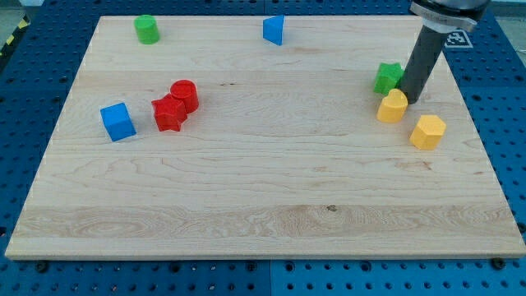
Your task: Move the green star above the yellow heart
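Note:
The green star [387,78] lies near the board's right side, just above and slightly left of the yellow heart [393,107]. The two blocks are almost touching. My tip [410,99] stands right beside the green star's right side and just above-right of the yellow heart. The dark rod rises from there toward the view's top right.
A yellow hexagon [428,131] lies below-right of the heart. A red star [168,113] and red cylinder [185,95] sit together at left, with a blue cube [117,122] beside them. A green cylinder [147,30] and blue triangular block [274,30] are near the top edge of the wooden board [263,222].

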Tool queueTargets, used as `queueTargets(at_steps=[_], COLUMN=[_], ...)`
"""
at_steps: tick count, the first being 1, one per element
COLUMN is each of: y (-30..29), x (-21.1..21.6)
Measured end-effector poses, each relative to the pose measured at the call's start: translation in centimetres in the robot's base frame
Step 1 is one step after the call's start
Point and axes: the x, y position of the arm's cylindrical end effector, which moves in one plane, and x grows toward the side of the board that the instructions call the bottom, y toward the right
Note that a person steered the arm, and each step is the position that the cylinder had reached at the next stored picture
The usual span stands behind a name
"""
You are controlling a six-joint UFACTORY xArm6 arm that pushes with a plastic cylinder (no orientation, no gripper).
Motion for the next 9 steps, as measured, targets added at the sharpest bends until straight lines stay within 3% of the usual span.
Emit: queueTargets(at_steps=[2, 3, 6, 7, 9], y=[-0.2, -1.2, -0.8, -2.5, -1.7], x=[1.2, -1.5, -4.1, -2.6, -6.2])
